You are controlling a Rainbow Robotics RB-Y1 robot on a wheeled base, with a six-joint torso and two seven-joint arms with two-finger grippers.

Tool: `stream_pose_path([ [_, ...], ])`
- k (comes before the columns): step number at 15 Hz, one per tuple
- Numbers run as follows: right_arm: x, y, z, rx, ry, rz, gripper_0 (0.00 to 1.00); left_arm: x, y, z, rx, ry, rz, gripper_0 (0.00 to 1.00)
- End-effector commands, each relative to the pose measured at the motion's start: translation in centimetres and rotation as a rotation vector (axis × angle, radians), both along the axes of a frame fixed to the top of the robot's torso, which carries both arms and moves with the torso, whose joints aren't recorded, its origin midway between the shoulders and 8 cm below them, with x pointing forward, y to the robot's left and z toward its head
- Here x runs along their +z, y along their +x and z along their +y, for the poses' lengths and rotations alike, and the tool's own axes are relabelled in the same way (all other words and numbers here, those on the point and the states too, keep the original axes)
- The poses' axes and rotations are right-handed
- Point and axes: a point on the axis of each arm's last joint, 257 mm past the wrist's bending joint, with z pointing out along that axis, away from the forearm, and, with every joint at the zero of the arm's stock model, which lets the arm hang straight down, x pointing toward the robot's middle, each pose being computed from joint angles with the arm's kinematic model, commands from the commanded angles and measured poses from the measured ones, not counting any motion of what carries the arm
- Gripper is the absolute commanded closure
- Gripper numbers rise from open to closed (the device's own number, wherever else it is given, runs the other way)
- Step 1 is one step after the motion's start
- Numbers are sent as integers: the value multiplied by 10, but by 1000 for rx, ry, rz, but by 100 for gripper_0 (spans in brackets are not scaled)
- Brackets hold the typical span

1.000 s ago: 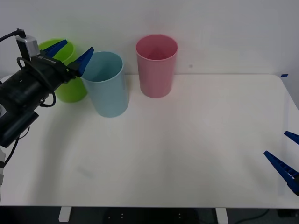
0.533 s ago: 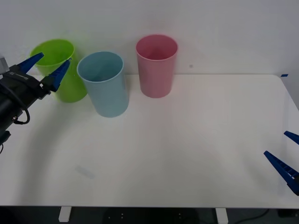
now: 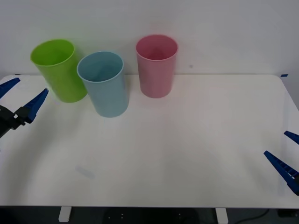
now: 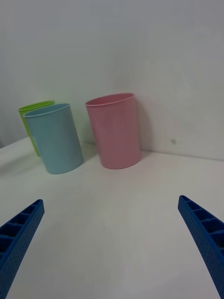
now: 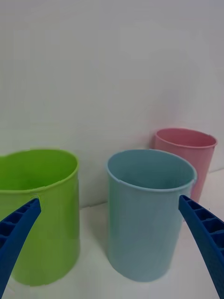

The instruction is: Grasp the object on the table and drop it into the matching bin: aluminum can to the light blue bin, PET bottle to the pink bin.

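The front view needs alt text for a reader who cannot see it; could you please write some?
Three tall bins stand in a row at the back left of a white table: lime green bin, light blue bin, pink bin. The open left gripper hangs at the table's left edge, the open right gripper at its right edge.

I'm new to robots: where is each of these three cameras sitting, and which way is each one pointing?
Front view: above the arms, looking forward and down at the table; left gripper and right gripper at its edges, both open.
Right wrist view: on the right wrist, facing the pink bin; its own fingers below.
Left wrist view: on the left wrist, facing the light blue bin; its own fingers below.
Shared: all three show the pink, light blue and lime green bin.
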Motion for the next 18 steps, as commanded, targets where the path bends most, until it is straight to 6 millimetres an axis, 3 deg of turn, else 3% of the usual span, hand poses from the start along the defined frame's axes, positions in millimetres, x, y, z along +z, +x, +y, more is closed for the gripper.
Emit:
stream_pose_path([
  [1,0,0,0,0,0,0,0,-7,-29,15,14,36,10,0],
  [7,0,0,0,0,0,0,0,-23,-85,36,18,125,55,0],
  [18,0,0,0,0,0,0,0,-43,-134,77,81,201,118,0],
])
